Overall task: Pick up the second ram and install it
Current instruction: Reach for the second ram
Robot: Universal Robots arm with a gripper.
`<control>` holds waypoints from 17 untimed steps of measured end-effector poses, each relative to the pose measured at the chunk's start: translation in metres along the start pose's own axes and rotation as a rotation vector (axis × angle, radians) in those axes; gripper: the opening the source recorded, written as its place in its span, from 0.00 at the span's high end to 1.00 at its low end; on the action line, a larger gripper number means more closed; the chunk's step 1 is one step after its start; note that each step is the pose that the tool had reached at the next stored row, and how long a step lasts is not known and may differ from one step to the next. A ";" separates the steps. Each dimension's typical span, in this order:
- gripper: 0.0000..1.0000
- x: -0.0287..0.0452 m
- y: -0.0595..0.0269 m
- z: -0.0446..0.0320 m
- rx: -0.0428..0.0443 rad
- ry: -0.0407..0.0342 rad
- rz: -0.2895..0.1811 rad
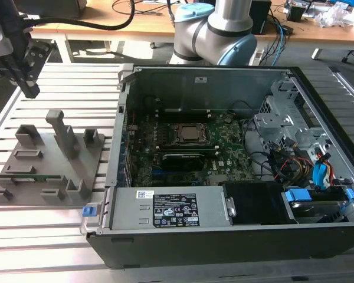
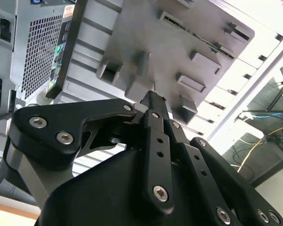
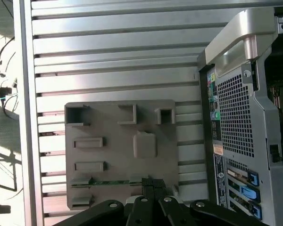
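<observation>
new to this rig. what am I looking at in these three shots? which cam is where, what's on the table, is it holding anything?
This is one robot arm with a black gripper, working at a ribbed metal table. The exterior view comes from a camera off the arm and takes in the whole scene. Both wrist views come from cameras riding on the arm, looking along the gripper at what lies beyond it.

On the table stands an open computer case with its green motherboard exposed. Beside it, on the exterior view's left, is a grey plastic tray. The second ram, a thin green stick, lies in a slot of that tray.

The gripper hangs above the tray. Its fingers look shut with nothing between them, so the ram is not yet picked up.
</observation>
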State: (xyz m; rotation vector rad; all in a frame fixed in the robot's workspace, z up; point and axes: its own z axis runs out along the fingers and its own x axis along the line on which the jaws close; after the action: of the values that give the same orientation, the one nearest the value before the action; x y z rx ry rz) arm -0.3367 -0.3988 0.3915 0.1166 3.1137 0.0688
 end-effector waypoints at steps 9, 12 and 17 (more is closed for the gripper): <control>0.90 0.0221 -0.0068 0.0005 0.0000 -0.0001 0.000; 0.90 0.0366 -0.0130 0.0009 0.0000 0.0000 0.000; 0.90 0.0387 -0.0208 0.0018 0.0001 0.0015 0.000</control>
State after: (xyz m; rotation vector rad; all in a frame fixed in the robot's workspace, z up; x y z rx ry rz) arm -0.3767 -0.4166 0.3879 0.1167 3.1152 0.0688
